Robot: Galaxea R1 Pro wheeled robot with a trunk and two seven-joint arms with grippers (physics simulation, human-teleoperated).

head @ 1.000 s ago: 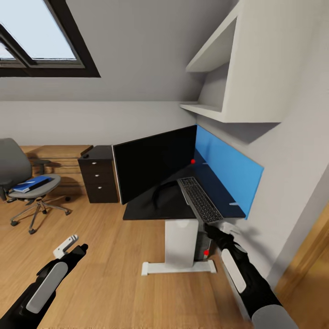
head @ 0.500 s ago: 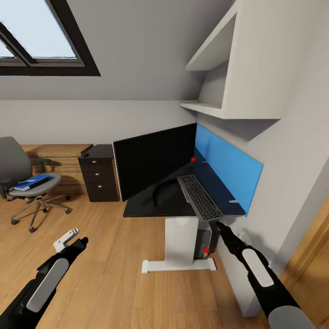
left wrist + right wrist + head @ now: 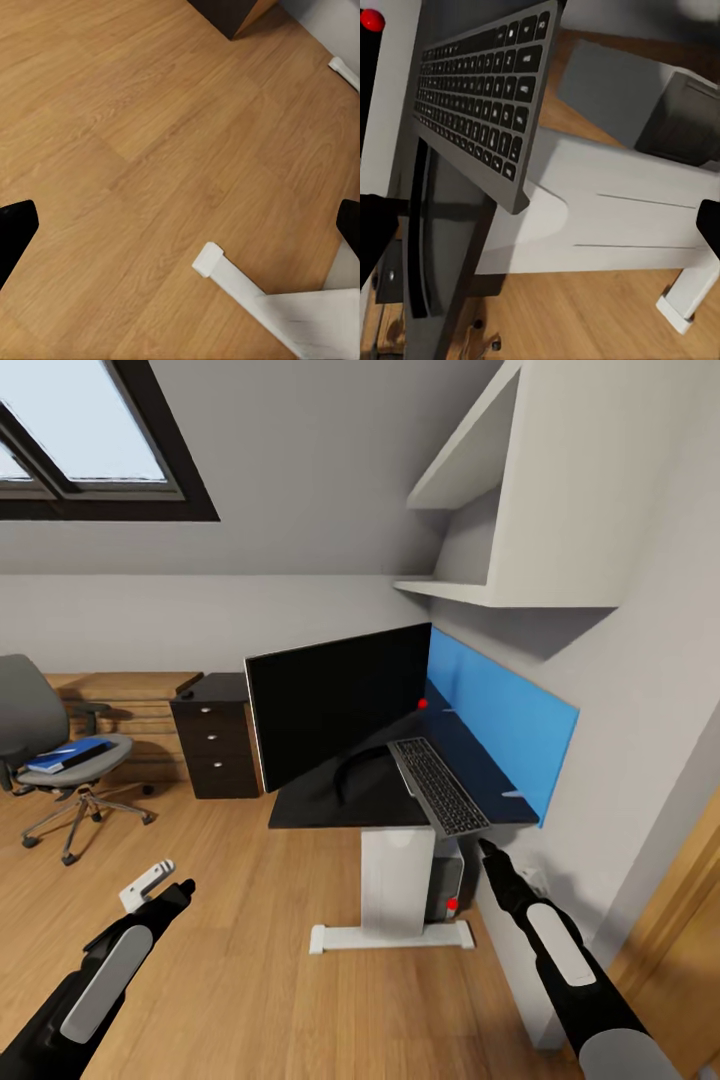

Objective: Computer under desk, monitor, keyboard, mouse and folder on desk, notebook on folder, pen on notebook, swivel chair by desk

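The black monitor (image 3: 335, 710) stands on the black desk (image 3: 320, 812). Beside it lies the long keyboard (image 3: 438, 785), its near end jutting past the desk's front edge. Under the desk sits the computer (image 3: 447, 875). At far left the blue folder (image 3: 66, 756) lies on the seat of the grey swivel chair (image 3: 30, 715). My right gripper (image 3: 487, 850) hangs open just below the keyboard (image 3: 484, 105) end, empty. My left gripper (image 3: 180, 888) is open over bare floor, its fingertips (image 3: 15, 234) wide apart. The mouse, notebook and pen are out of view.
A dark drawer unit (image 3: 214, 745) stands left of the monitor, with a light wooden chest (image 3: 130, 705) behind the chair. White wall shelves (image 3: 470, 598) hang above the blue rear panel (image 3: 500, 720). The white desk leg (image 3: 395, 880) and its foot stand ahead. A wall runs close on my right.
My right gripper has drawn back from the keyboard's near end, down and to the right. The keyboard stays on the desk. The view has shifted slightly. The left arm has barely moved.
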